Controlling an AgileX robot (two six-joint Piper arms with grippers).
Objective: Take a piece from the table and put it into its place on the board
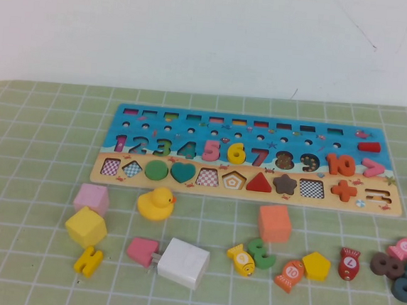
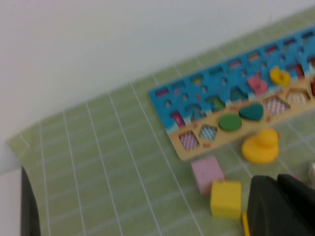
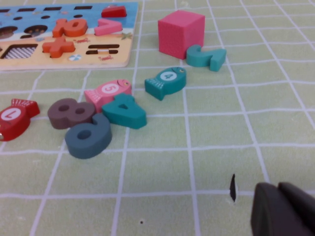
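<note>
The long board (image 1: pixel 377 204) lies across the far middle of the table, blue above with numerals, tan below with shapes. The yellow numeral 6 (image 1: pixel 236 154) sits in its slot on the board between the pink 5 and the 7; it also shows in the left wrist view (image 2: pixel 279 76). Neither arm shows in the high view. My left gripper (image 2: pixel 276 179) is shut and empty, held high above the table. My right gripper (image 3: pixel 278 187) is shut and empty above bare mat at the right.
In front of the board lie a pink cube (image 1: pixel 91 198), yellow cube (image 1: pixel 85 226), yellow H piece (image 1: pixel 88 261), yellow duck (image 1: pixel 156 203), white block (image 1: pixel 183 263), orange cube (image 1: pixel 274 223), fish pieces and loose numerals (image 3: pixel 87 137). A magenta cube (image 3: pixel 180 30) stands at the right.
</note>
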